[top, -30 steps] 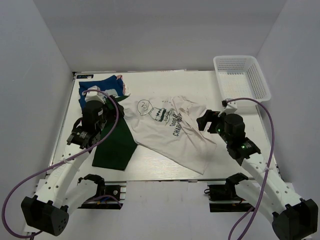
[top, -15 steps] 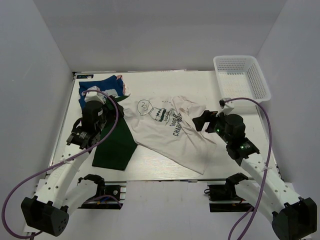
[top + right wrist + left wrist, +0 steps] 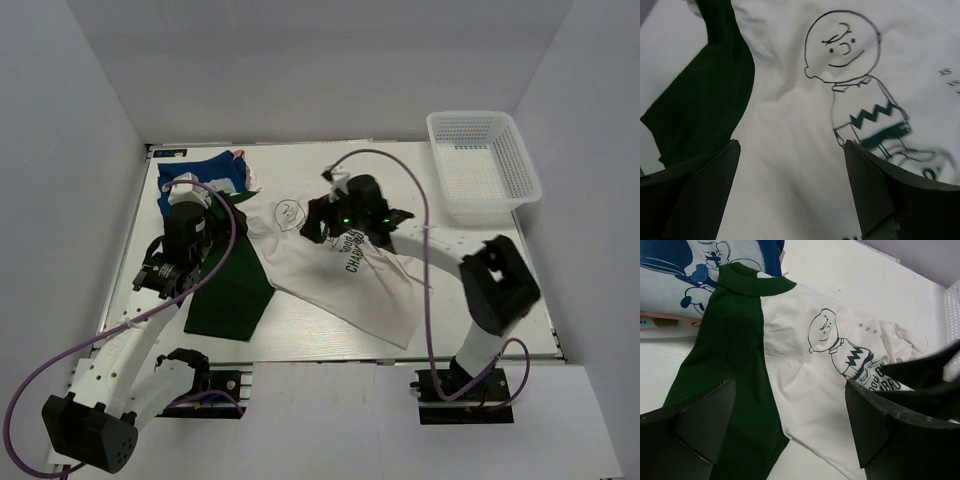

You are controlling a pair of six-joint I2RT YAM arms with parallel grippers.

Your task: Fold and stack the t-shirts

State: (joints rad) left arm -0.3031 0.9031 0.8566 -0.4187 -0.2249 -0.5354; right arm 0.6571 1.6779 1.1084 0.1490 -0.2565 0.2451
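A cream t-shirt [image 3: 345, 292] with a cartoon-boy drawing [image 3: 850, 65] and dark lettering lies spread across the middle of the table. The sleeve on its left is plain dark green. A blue t-shirt [image 3: 205, 172] with a white cartoon print sits at the back left, and a pinkish one [image 3: 249, 178] peeks out beside it. My right gripper [image 3: 318, 222] hangs open just above the cream shirt beside the drawing, holding nothing [image 3: 792, 145]. Over the seam between the green and cream parts of the shirt, my left gripper [image 3: 205, 210] is also open and empty [image 3: 790, 390].
A white plastic mesh basket [image 3: 485, 160] stands at the back right corner. My right arm reaches across the table from the right, over the cream shirt's right half. White walls close in the table on three sides.
My right arm has swung from the table's right side far to the left and now hovers over the cream shirt's drawing. The left arm has not moved.
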